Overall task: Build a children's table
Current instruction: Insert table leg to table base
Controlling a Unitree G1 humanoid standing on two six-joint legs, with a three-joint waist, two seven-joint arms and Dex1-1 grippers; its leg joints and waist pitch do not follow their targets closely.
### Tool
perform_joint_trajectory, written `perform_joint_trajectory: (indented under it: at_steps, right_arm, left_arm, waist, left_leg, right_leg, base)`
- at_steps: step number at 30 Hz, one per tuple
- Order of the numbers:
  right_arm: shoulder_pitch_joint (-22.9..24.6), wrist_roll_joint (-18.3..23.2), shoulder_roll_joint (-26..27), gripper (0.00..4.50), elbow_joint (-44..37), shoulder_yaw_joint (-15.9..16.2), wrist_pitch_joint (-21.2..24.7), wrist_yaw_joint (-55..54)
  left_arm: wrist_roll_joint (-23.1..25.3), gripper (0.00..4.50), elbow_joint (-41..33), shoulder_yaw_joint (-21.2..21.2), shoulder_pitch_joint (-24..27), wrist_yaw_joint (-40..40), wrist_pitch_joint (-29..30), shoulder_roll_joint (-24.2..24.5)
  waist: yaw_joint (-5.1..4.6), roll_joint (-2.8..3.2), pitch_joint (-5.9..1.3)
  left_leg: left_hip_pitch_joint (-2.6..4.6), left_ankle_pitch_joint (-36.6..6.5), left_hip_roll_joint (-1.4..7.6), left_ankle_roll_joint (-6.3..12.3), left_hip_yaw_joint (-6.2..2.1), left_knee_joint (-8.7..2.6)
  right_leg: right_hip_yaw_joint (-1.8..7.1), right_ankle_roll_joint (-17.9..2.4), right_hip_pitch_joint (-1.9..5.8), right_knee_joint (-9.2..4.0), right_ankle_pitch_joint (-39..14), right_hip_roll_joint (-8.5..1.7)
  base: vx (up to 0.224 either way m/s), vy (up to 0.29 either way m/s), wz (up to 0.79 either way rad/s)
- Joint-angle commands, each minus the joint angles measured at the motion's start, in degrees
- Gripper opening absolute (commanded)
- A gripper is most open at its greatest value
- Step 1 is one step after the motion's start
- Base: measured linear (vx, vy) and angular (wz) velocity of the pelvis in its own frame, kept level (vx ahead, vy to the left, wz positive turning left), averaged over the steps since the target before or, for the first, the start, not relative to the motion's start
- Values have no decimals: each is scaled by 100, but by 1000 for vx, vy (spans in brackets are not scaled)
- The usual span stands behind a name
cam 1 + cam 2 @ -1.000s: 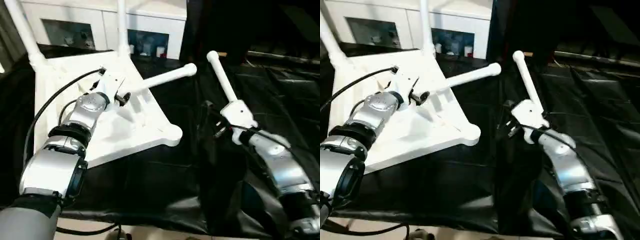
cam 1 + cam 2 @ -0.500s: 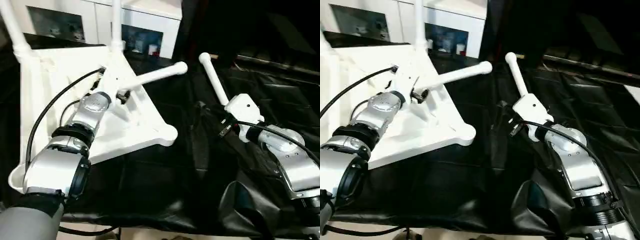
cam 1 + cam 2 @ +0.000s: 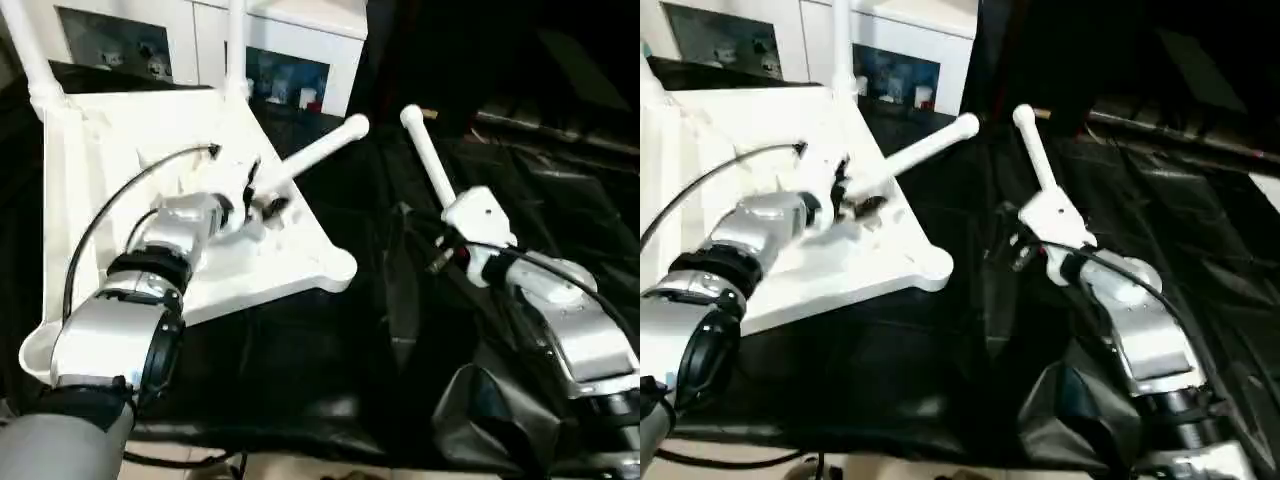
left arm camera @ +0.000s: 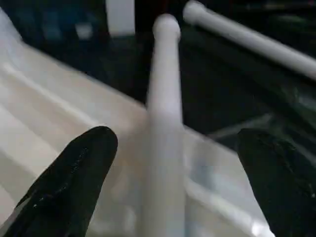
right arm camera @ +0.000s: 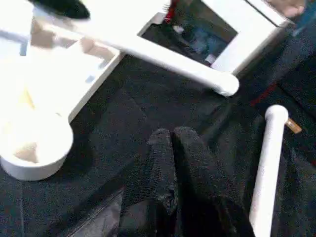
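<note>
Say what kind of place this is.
Probably an indoor room set up as a robot workspace: a white cabinet with glass doors stands behind, and black sheeting covers the work surface under an upturned white table top.

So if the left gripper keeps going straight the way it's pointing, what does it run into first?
Most likely the loose leg lying across the tabletop. The left gripper is open, and in the left wrist view that leg runs between its fingers, though depth is unclear.

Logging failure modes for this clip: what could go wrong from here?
The left gripper stands open around a loose table leg lying across the upturned tabletop; closing off-centre could roll it away. The shut right gripper hovers beside the other leg and could nudge it.
</note>
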Motion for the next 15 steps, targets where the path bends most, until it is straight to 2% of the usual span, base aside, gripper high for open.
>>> perform_joint_trajectory:
  at_steps: [1, 4, 6, 7, 9, 14, 15]
  right_arm:
    - [-32, 24, 25, 11, 133, -202, -25, -117]
    - [-17, -5, 84, 11, 208, -203, -83, -168]
    - [-20, -9, 120, 11, 267, -165, -121, -224]
    - [-20, -13, 138, 11, 288, -151, -137, -249]
    - [-30, -23, 163, 11, 308, -145, -144, -270]
    - [-11, -36, 167, 11, 275, -159, -130, -282]
    - [24, -36, 137, 11, 227, -187, -114, -284]
  left_arm:
    - [184, 445, -262, -143, 124, 108, -11, 17]
    - [472, 445, -272, -384, 209, 208, -39, 33]
    - [721, 445, -133, -604, 210, 411, -145, -49]
    - [726, 445, -85, -629, 212, 473, -167, -138]
    - [692, 445, -44, -613, 216, 564, -166, -239]
    - [616, 445, 38, -552, 218, 572, -243, -447]
    - [588, 445, 85, -511, 194, 601, -218, -532]
  waist:
    - [52, 183, -464]
    - [79, 210, -459]
    - [100, 256, -466]
    - [112, 256, -467]
    - [152, 313, -481]
    - [168, 297, -482]
    - [158, 366, -483]
  left_leg:
    - [203, -860, 386, 70, -211, -405]
    - [203, -882, 373, 79, -205, -403]
    - [206, -829, 379, 83, -205, -404]
    - [210, -826, 380, 86, -202, -406]
    - [218, -768, 384, 74, -206, -405]
    - [207, -832, 373, 95, -203, -408]
    - [210, -862, 375, 83, -207, -411]
  right_leg:
    - [332, -1573, 324, -359, 145, -603]
    - [336, -1456, 323, -391, -160, -596]
    - [340, -1414, 315, -389, -121, -587]
    - [339, -1406, 310, -390, -110, -583]
    - [339, -1442, 315, -372, 35, -589]
    - [334, -1471, 330, -381, 73, -589]
    - [337, -1467, 326, -389, 91, -584]
  base:
    - [0, 0, 0]
    - [0, 0, 0]
    - [0, 0, 0]
    - [0, 0, 0]
    - [0, 0, 0]
    - [0, 0, 0]
    - [0, 0, 0]
